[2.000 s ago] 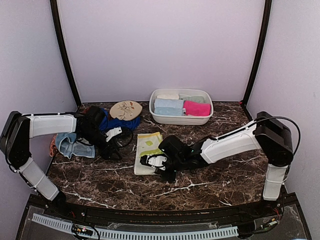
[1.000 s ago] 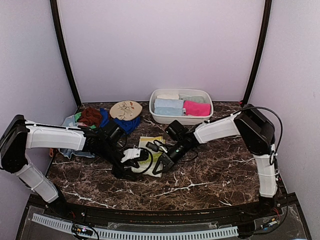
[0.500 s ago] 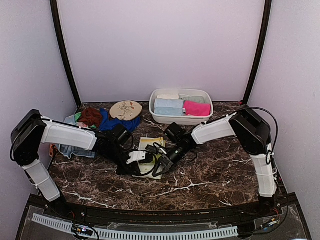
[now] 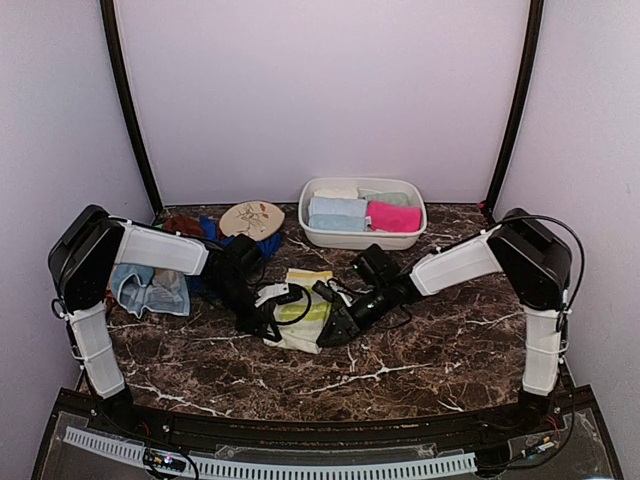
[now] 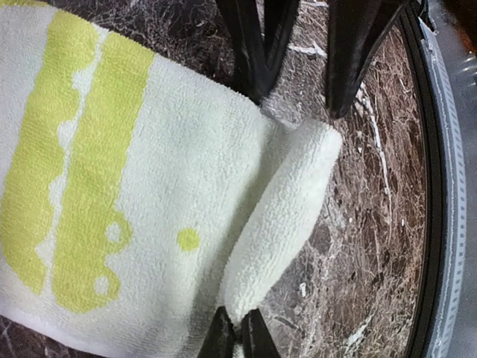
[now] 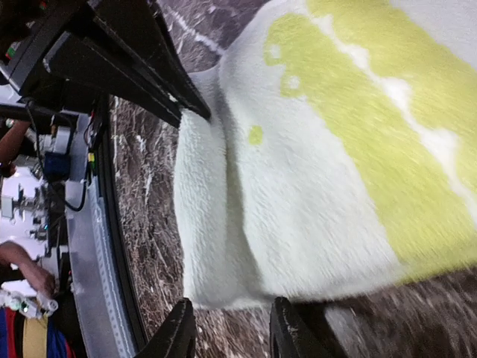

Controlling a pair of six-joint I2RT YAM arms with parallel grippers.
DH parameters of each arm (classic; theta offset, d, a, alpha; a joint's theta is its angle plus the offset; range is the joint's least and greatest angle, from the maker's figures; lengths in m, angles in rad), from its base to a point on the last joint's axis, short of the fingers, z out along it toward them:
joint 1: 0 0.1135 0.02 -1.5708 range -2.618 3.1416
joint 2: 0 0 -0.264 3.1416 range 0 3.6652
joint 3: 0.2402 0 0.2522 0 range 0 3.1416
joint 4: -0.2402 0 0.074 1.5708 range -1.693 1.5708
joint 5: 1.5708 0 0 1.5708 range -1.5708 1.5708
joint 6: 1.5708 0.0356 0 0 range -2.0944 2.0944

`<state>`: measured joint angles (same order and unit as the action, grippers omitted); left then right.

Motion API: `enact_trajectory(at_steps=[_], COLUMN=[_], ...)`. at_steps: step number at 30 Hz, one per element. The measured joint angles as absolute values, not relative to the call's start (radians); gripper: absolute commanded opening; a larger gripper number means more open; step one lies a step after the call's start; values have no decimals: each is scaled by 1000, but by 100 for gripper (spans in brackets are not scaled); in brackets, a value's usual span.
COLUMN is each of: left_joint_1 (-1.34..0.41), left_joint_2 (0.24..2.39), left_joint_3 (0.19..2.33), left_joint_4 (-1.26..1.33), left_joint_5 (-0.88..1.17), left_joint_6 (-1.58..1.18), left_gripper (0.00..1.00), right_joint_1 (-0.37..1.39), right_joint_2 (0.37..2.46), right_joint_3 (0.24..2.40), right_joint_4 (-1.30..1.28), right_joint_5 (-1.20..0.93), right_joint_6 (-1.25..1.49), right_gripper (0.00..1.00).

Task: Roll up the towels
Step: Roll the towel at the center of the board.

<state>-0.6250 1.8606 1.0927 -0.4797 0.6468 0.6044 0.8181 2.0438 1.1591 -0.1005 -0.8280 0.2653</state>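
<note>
A yellow-green and pale towel (image 4: 306, 312) lies mid-table, its near edge folded over into a short roll (image 5: 287, 216). My left gripper (image 4: 269, 329) is shut on the left end of that roll, its fingertips (image 5: 238, 339) pinching the cloth. At the roll's right end, my right gripper (image 4: 328, 333) stands open, its fingers (image 6: 179, 332) astride the towel's edge (image 6: 223, 291) without gripping it. Rolled pink (image 4: 393, 215) and pale blue (image 4: 337, 213) towels lie in the basin.
The white basin (image 4: 362, 240) stands at the back centre. An oval floral disc (image 4: 252, 219) lies to its left. Loose towels are heaped at the left: pale blue (image 4: 150, 290), royal blue (image 4: 258, 247), brown (image 4: 181, 225). The table's front rail (image 5: 446, 186) runs close by the roll.
My left gripper closed on the towel's folded edge. My right gripper, shut a moment ago, has opened and let go. Both wrists have shifted slightly right with the towel.
</note>
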Motion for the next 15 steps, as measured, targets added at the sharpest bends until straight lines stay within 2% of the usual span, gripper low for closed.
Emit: enact_trajectory(at_steps=[4, 8, 11, 15], left_joint_1=[-602, -591, -585, -580], left_joint_2=[1905, 1958, 1993, 2019], left_joint_3=[1134, 1183, 1221, 1257], left_joint_4=[-542, -611, -657, -704], left_joint_5=[691, 723, 746, 756], left_joint_6=[597, 589, 585, 583], left_gripper=[0, 0, 0, 0], right_joint_1=[819, 960, 1100, 1256], right_joint_2=[1853, 1647, 1610, 1660], right_joint_3=[977, 819, 808, 857], right_joint_4=[-8, 84, 109, 108], right_joint_5=[-611, -294, -86, 173], right_joint_6=[217, 71, -54, -245], right_gripper=[58, 59, 58, 56])
